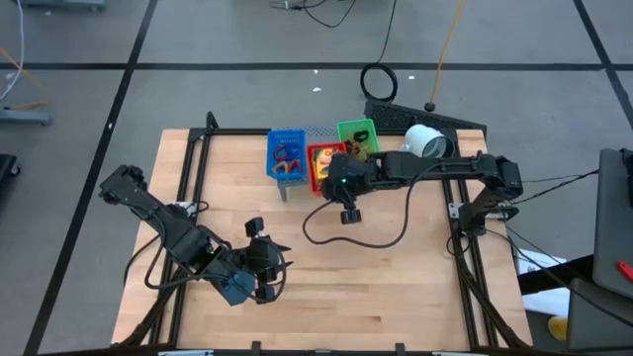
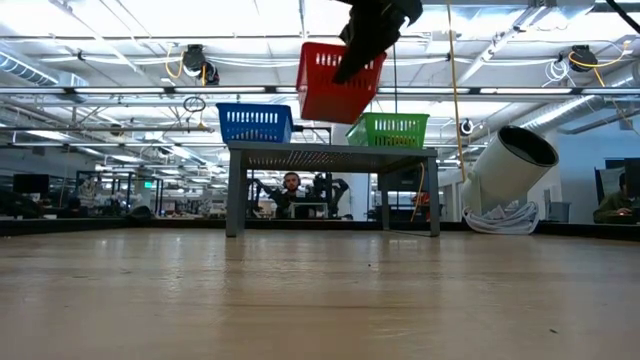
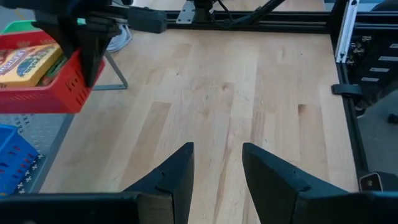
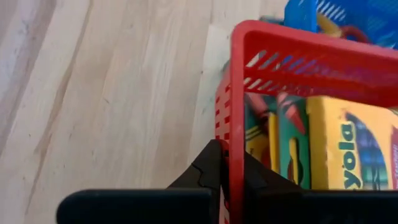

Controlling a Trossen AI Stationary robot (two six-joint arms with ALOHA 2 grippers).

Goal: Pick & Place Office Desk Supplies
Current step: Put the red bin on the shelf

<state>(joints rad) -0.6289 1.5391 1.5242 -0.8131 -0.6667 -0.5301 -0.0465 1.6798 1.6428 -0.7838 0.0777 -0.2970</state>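
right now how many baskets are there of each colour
blue basket: 1
red basket: 1, off the shelf, right gripper shut on its rim
green basket: 1
total: 3

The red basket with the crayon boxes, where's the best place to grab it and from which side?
Grip the red basket by its thin top rim, coming from above at the side facing the bare table, where the right claw clamps it. The crayon boxes fill the middle.
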